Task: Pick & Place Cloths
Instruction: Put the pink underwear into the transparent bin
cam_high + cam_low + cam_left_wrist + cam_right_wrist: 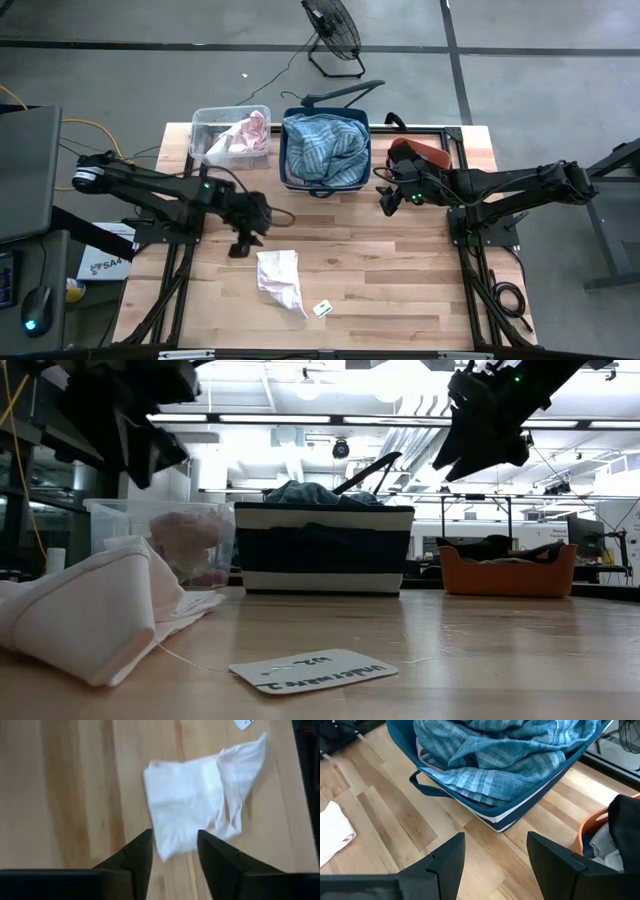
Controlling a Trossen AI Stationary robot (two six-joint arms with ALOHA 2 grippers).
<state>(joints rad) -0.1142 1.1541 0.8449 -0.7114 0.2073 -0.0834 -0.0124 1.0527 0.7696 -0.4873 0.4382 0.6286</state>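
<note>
- White cloth (pixel 280 280) lies crumpled on the table, well short of the blue basket (pixel 325 152).
- Left gripper (pixel 245 243), fingers apart and empty, hovers just beside its near edge, nearer than right gripper (pixel 386 200), also spread.

Wood table (pixel 400 290): clear bin (pixel 204 120), navy basket (pixel 287 170), orange bin (pixel 440 153), white cloth (pixel 280 280), paper tag (pixel 322 308).

— How is the light?
— Bright and even from ceiling strips (pixel 330 420) in the low view, which glare white.
— Sharpness?
— The left wrist view is motion-blurred; the white cloth (pixel 200 805) is soft. The paper tag (pixel 305 670) nearby looks defocused.
</note>
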